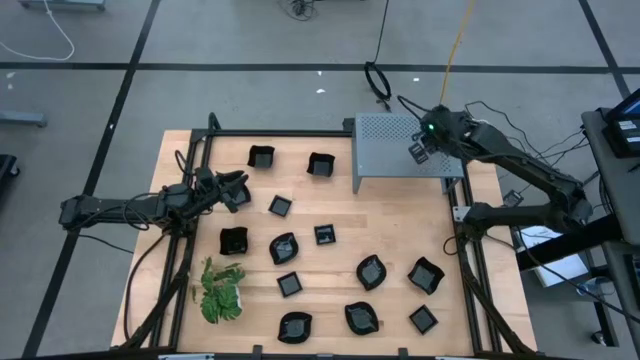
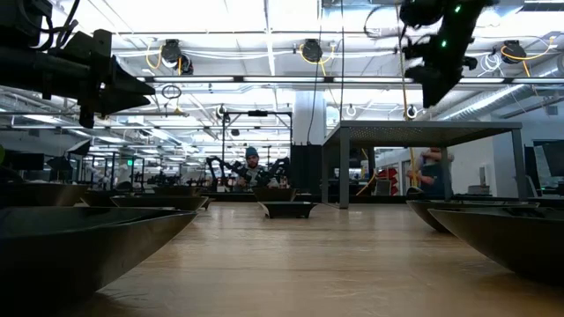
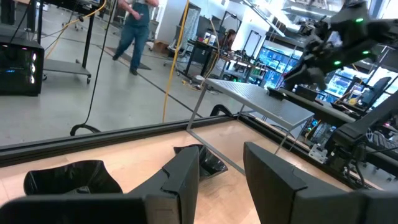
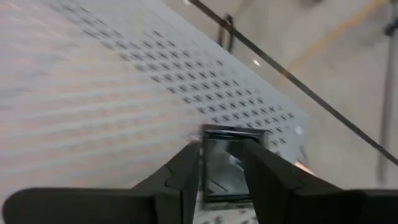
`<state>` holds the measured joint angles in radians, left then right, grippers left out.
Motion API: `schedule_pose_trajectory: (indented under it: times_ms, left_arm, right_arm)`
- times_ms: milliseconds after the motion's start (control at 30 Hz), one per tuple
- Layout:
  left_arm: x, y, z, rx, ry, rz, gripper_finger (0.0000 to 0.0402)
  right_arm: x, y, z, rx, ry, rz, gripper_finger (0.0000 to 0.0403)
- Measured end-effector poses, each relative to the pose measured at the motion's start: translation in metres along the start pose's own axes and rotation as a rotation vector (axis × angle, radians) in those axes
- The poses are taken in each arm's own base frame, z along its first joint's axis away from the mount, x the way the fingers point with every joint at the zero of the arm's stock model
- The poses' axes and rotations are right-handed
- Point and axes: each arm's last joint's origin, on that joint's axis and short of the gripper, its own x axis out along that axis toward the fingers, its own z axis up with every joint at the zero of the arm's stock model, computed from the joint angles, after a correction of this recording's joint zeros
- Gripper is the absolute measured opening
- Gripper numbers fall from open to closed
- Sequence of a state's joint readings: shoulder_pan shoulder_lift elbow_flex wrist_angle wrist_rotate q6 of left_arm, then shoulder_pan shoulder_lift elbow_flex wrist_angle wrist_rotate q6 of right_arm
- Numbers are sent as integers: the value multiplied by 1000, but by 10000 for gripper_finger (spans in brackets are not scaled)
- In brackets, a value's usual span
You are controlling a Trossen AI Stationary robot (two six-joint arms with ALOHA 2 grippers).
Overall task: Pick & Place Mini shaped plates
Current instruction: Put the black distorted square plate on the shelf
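Observation:
Several mini shaped plates, small, black and glossy, lie scattered on the wooden table [image 1: 330, 200], among them a cupped one [image 1: 260, 157], a square one [image 1: 281, 206] and a wavy one [image 1: 371, 271]. One square plate [image 4: 225, 163] rests flat on top of the grey perforated box [image 1: 390, 150]. My right gripper [image 4: 222, 177] hangs open over it, slanting down, one finger on either side of the plate's near end. At the table's left side, my left gripper [image 1: 238, 190] is held level above the wood, open with nothing between its fingers [image 3: 186, 180].
A green leafy plant [image 1: 220, 292] lies near the front left corner. The box stands on legs at the far right, and dark frame rails [image 1: 190, 250] run along the table's left and right sides. People move about in the room beyond the table.

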<state>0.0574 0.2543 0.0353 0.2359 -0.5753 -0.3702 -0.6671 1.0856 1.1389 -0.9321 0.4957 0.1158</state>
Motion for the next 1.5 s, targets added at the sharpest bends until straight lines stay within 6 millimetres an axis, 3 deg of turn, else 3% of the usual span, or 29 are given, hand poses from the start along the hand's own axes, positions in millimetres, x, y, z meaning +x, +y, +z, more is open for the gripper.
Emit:
schedule_pose_trajectory:
  times_ms: [133, 267, 500, 667, 1133, 1500]
  left_arm:
    - [0, 0, 0, 0, 0, 0, 129]
    - [0, 0, 0, 0, 0, 0, 129]
    - [0, 0, 0, 0, 0, 0, 129]
    - [0, 0, 0, 0, 0, 0, 129]
    - [0, 0, 0, 0, 0, 0, 129]
    - [0, 0, 0, 0, 0, 0, 129]
  right_arm:
    - [-20, 12, -7, -22, -39, 212, 102]
    - [-33, 33, -19, -42, 55, 412, 89]
    - [-52, 73, -58, -296, 414, 583, 85]
    - [-57, 97, -89, -338, 679, 684, 86]
    - [-25, 138, -172, -343, 948, 640, 164]
    - [2, 153, -197, -203, 883, 741, 170]
